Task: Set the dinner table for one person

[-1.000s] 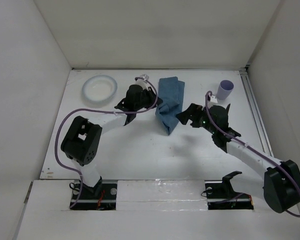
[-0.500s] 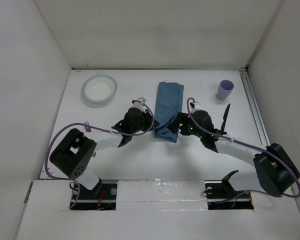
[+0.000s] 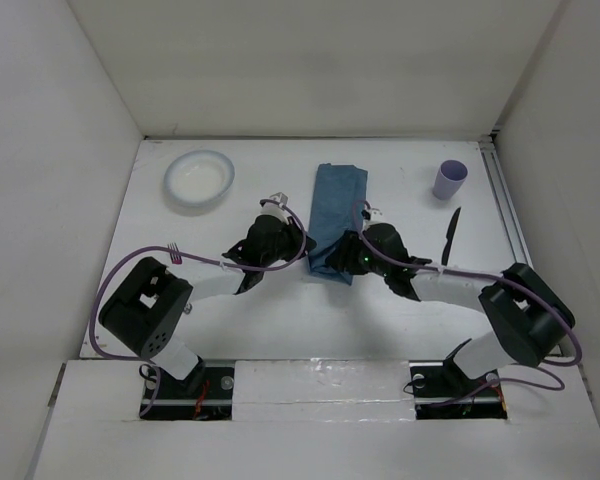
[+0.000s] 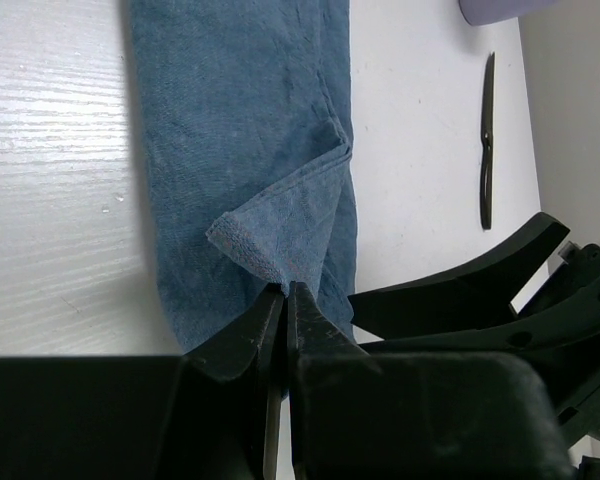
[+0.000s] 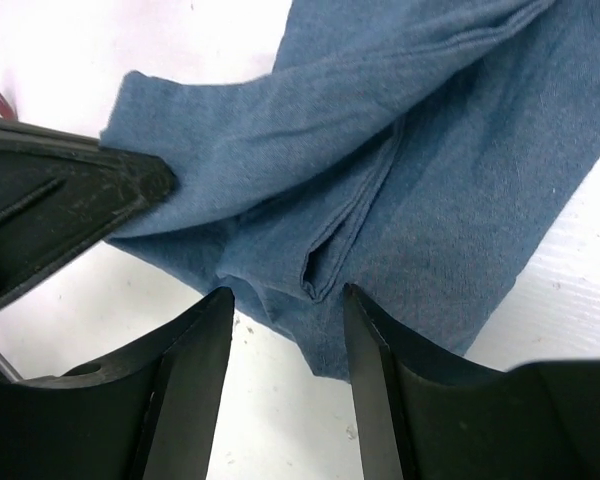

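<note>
A folded blue cloth placemat [image 3: 338, 205] lies on the white dinner table [image 3: 280, 315], near its middle. My left gripper [image 3: 306, 248] is at the cloth's near left corner. In the left wrist view it [image 4: 285, 287] is shut on a raised fold of the cloth [image 4: 240, 140]. My right gripper [image 3: 346, 254] is at the cloth's near right end. In the right wrist view it [image 5: 285, 300] is open, its fingers either side of a folded edge of the cloth [image 5: 450, 150], low over the table. The left gripper's finger [image 5: 70, 195] shows there at the left.
A white bowl [image 3: 198, 180] sits at the far left. A lilac cup [image 3: 449, 180] stands at the far right, and a black knife [image 3: 451, 235] lies just in front of it. The knife [image 4: 487, 140] also shows in the left wrist view. White walls enclose the table.
Both grippers came nearer with the cloth, which now lies straighter. In the last half second the right gripper moved left to the cloth's near end; the left gripper barely moved.
</note>
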